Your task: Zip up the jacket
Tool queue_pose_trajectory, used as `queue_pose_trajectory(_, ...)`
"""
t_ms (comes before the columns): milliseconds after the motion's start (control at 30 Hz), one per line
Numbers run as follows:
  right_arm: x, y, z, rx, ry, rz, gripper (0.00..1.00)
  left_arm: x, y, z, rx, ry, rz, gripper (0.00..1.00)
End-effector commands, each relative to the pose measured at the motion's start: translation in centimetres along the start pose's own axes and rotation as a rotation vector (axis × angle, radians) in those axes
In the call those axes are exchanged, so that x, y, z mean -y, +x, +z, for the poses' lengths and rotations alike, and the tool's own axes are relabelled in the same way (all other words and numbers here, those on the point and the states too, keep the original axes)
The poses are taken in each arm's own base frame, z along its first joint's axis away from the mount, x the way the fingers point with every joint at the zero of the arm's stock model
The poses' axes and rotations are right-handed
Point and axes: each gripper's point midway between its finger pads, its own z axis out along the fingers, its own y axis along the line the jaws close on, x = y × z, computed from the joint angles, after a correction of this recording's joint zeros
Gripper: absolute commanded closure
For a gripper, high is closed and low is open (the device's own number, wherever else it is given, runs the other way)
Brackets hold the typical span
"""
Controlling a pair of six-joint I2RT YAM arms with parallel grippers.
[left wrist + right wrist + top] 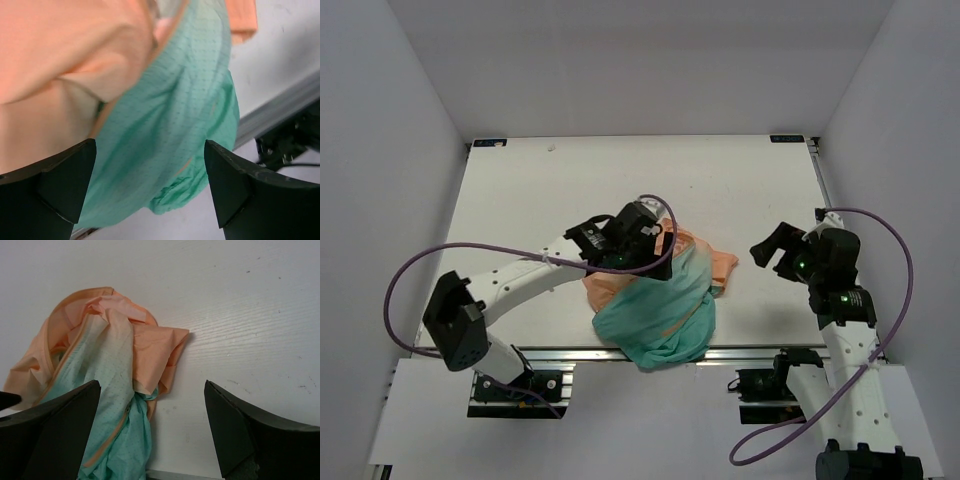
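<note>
Top view: the jacket (660,295) lies crumpled in a heap on the surface (520,190), near the front edge and about midway across. Its orange part is toward the back, and its teal part droops over the edge. The left pincer (642,245) is over the heap's orange top. The right pincer (772,255) is off to the jacket's right, above bare surface and apart from the cloth.

Left wrist view: the left pincer (150,145) is spread wide, with nothing between its fingers (65,185). Beyond them are orange folds of the jacket (165,125) on the left and teal cloth running down past the rail (280,110).

Right wrist view: the right pincer (152,383) is likewise spread wide and holds nothing. The jacket (100,355) lies ahead and to the left, and the orange zipper line runs down through the teal. White surface (240,315) fills the rest.
</note>
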Motion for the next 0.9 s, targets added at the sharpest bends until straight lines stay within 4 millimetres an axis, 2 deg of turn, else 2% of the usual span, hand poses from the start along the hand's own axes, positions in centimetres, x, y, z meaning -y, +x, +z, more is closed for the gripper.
queue_pose_trajectory(0, 0.7, 1.7, 0.8, -0.076, 0.013, 0.007, 0.11, -0.7, -5.9, -6.8, 0.245, -0.068, -0.039, 0.02)
queue_pose_trajectory(67, 0.9, 2.7, 1.3, -0.118, 0.011, 0.025, 0.11, -1.8, -8.3, -8.7, 0.322, -0.064, -0.082, 0.02)
queue_pose_trajectory(100, 1.0, 2.9, 1.6, -0.127, 0.012, 0.035, 0.11, -3.7, -9.7, -9.1, 0.348, -0.089, -0.121, 0.02)
queue_pose_trajectory(167, 0.9, 3.5, 2.2, -0.149, -0.004, 0.046, 0.11, -5.4, -11.2, -9.3, 0.36, -0.097, -0.168, 0.02)
queue_pose_trajectory(200, 1.0, 4.0, 2.5, -0.165, -0.005, 0.062, 0.11, -7.5, -12.0, -8.3, 0.35, -0.133, -0.202, 0.02)
queue_pose_trajectory(267, 1.1, 4.8, 3.2, -0.193, 0.0, 0.071, 0.11, -8.7, -12.5, -6.4, 0.331, -0.161, -0.209, 0.02)
queue_pose_trajectory(300, 0.9, 5.1, 3.6, -0.197, 0.006, 0.059, 0.11, -9.1, -12.5, -3.9, 0.279, -0.17, -0.204, 0.02)
queue_pose_trajectory(367, 0.4, 6.4, 4.5, -0.245, 0.017, 0.053, 0.11, -8.7, -12.1, -0.9, 0.197, -0.134, -0.187, 0.02)
queue_pose_trajectory(400, 0.4, 6.4, 5.0, -0.238, 0.042, 0.041, 0.11, -7.9, -12.8, 0.0, 0.176, -0.094, -0.181, 0.02)
queue_pose_trajectory(433, -0.9, 7.1, 5.3, -0.256, 0.018, 0.022, 0.11, -8.5, -11.9, 3.0, 0.102, -0.107, -0.185, 0.02)
queue_pose_trajectory(467, -1.0, 7.7, 6.0, -0.275, 0.03, 0.011, 0.11, -8.5, -11.8, 4.1, 0.072, -0.101, -0.184, 0.02)
queue_pose_trajectory(500, -1.3, 7.6, 6.7, -0.258, 0.032, 0.0, 0.11, -8.3, -11.7, 5.0, 0.04, -0.09, -0.181, 0.02)
queue_pose_trajectory(533, -1.7, 8.1, 7.1, -0.275, 0.027, -0.005, 0.11, -7.9, -12.6, 5.5, 0.044, -0.075, -0.178, 0.02)
queue_pose_trajectory(567, -1.5, 8.7, 7.8, -0.305, 0.057, 0.016, 0.11, -8.2, -11.8, 7.3, 0.0, -0.074, -0.185, 0.02)
queue_pose_trajectory(733, 0.4, 9.3, 10.0, -0.323, 0.19, 0.045, 0.11, -7.8, -10.5, 10.1, -0.046, -0.012, -0.198, 0.03)
queue_pose_trajectory(767, 0.5, 9.4, 10.5, -0.327, 0.191, 0.047, 0.11, -8.1, -9.5, 11.0, -0.072, -0.008, -0.201, 0.1)
queue_pose_trajectory(833, 0.2, 9.7, 11.0, -0.339, 0.177, 0.054, 0.11, -7.7, -8.8, 11.6, -0.099, 0.025, -0.206, 0.26)
queue_pose_trajectory(867, -0.2, 9.8, 11.4, -0.35, 0.158, 0.052, 0.15, -7.6, -8.5, 12.1, -0.106, 0.045, -0.201, 0.44)
